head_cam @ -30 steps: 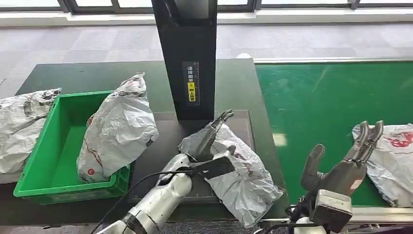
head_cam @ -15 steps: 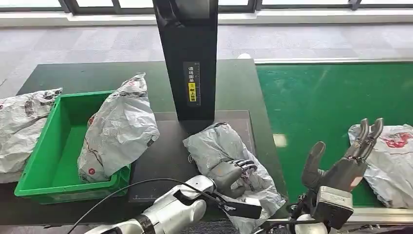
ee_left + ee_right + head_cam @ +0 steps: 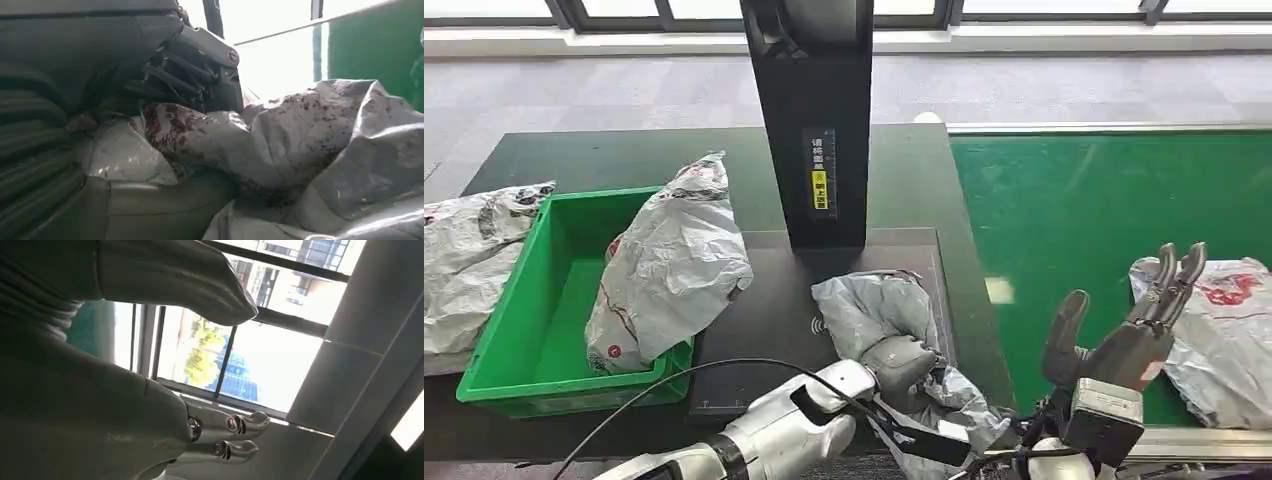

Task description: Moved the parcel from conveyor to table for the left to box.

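A crumpled grey parcel [image 3: 871,305] lies on the black mat [image 3: 764,300] at the table's near edge. My left hand [image 3: 902,365] grips its near part. In the left wrist view the dark fingers [image 3: 190,75] curl over a fold of the parcel [image 3: 300,135], with the thumb [image 3: 150,205] under it. My right hand [image 3: 1139,335] is raised over the near edge of the green conveyor [image 3: 1084,210], fingers apart and holding nothing. The right wrist view shows its fingers [image 3: 235,435] against the windows. Another grey parcel [image 3: 1224,330] lies on the belt just right of that hand.
A green box [image 3: 509,300] stands at the table's left, with a grey parcel [image 3: 674,265] leaning over its right wall. Another parcel [image 3: 469,260] lies left of the box. A black post [image 3: 809,120] rises behind the mat.
My left hand has turned over and closed on the parcel's near part, bunching it up. The parcel on the belt has crept slightly left. My right hand has hardly moved.
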